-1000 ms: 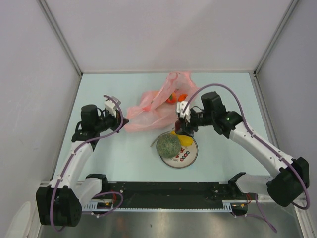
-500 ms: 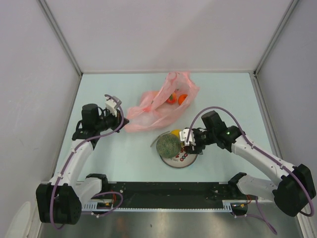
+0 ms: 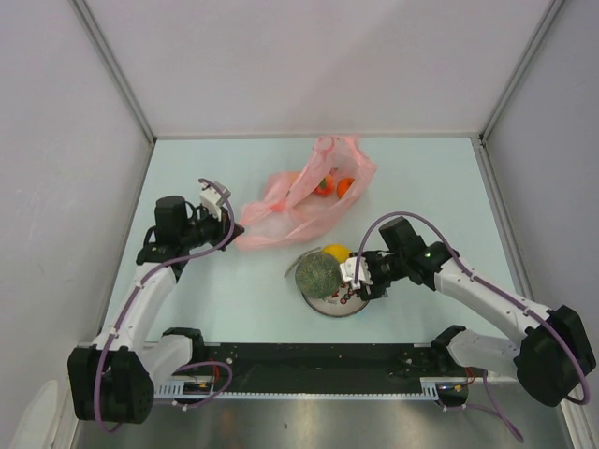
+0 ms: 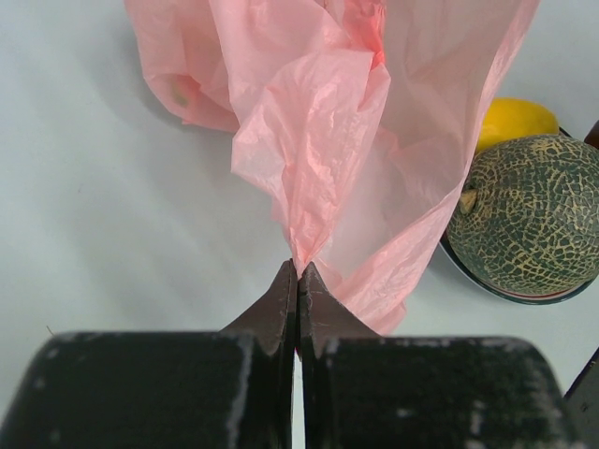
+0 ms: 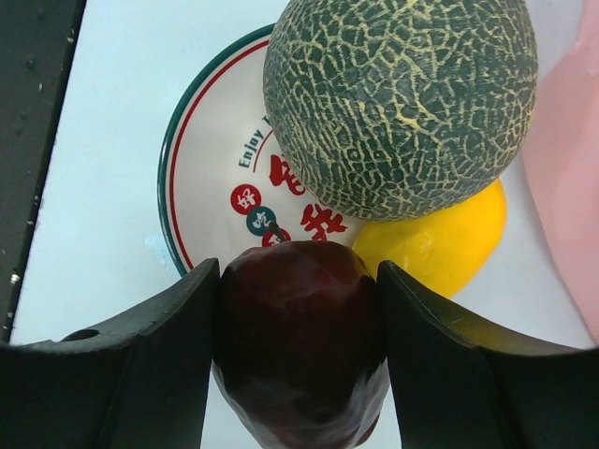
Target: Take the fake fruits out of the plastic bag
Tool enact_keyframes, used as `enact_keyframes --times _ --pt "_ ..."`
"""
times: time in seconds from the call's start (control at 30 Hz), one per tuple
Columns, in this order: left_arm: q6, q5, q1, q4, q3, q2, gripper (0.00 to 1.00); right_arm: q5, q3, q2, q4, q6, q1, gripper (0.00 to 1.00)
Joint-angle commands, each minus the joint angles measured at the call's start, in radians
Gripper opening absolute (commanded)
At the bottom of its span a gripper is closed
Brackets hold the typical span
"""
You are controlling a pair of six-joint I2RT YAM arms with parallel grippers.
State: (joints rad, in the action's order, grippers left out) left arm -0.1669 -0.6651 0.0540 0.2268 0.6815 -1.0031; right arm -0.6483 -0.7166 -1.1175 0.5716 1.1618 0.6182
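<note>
The pink plastic bag (image 3: 295, 199) lies at mid-table, and my left gripper (image 4: 298, 269) is shut on a pinch of its near edge (image 4: 318, 140). Two fake fruits, an orange ball (image 3: 345, 186) and a small red piece (image 3: 324, 185), show through the bag's far end. On the white printed plate (image 5: 211, 187) sit the netted melon (image 5: 402, 98) and the yellow oval (image 5: 440, 243). My right gripper (image 5: 299, 318) is shut on a dark red fruit (image 5: 299, 337), held over the plate's right rim (image 3: 367, 297).
Grey walls enclose the table on three sides. The black rail with the arm bases (image 3: 309, 360) runs along the near edge. Bare tabletop (image 3: 440, 187) lies to the right of the bag and bare tabletop (image 3: 225, 290) left of the plate.
My right arm has carried the dark red fruit from beside the bag down and toward the front, to the plate's right edge. The left arm and bag stayed put.
</note>
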Motion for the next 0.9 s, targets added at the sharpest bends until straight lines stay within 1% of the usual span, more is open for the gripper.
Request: enact_keyframes --times 0.0,0.23,0.43,0.8,0.83,0.87 --pt "-0.025 -0.014 0.004 -0.010 0.001 0.037 0.00 -0.005 0.000 -0.036 0.002 0.104 0.003 0.42" --pt "-0.028 -0.008 0.004 -0.001 -0.013 0.057 0.00 -0.008 0.002 -0.067 -0.001 0.156 0.003 0.43" --pt "-0.029 -0.007 0.003 0.000 -0.011 0.058 0.01 -0.004 0.002 -0.093 0.010 0.213 0.005 0.47" --pt "-0.025 -0.014 0.003 -0.001 0.006 0.041 0.00 0.003 0.026 -0.122 -0.021 0.237 0.005 0.50" --pt "-0.022 -0.019 0.004 -0.007 0.006 0.040 0.00 0.003 0.028 -0.123 -0.024 0.239 0.005 0.51" --pt "-0.022 -0.021 0.004 -0.007 0.006 0.037 0.00 0.003 0.029 -0.125 -0.027 0.239 0.005 0.54"
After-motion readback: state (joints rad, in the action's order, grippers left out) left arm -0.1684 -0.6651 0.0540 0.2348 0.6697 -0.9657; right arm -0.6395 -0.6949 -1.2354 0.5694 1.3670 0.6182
